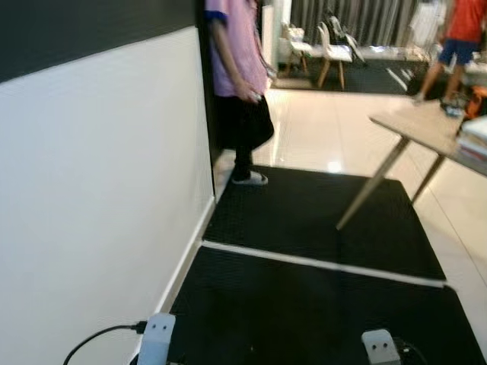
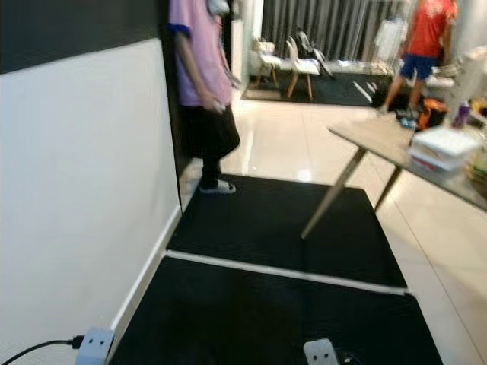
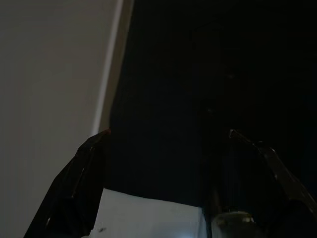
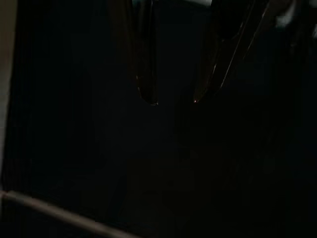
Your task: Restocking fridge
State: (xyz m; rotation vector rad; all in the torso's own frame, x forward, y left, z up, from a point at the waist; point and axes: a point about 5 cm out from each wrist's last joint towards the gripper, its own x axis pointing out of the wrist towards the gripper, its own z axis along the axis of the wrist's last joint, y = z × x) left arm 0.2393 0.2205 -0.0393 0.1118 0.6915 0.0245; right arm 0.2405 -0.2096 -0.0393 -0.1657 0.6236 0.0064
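No fridge or stock items can be made out. Both arms hang low at the bottom edge of the eye views: the silver left arm (image 1: 157, 336) by the white wall, the right arm (image 1: 380, 346) over the black mat. In the left wrist view my left gripper (image 3: 168, 132) is open, fingers spread wide, nothing between them, above the dark mat beside the wall's skirting. The right wrist view is very dark; my right gripper (image 4: 173, 100) hangs over the mat with a narrow gap between its tips and nothing in it.
A white wall (image 1: 99, 198) runs along the left. A person in a pink top (image 1: 237, 84) stands ahead by its end. Black mats (image 1: 312, 220) with a white strip (image 1: 319, 263) cover the floor. A slanted-leg table (image 2: 380, 144) with stacked containers (image 2: 443, 147) stands right. Chairs and another person (image 2: 426, 38) are far back.
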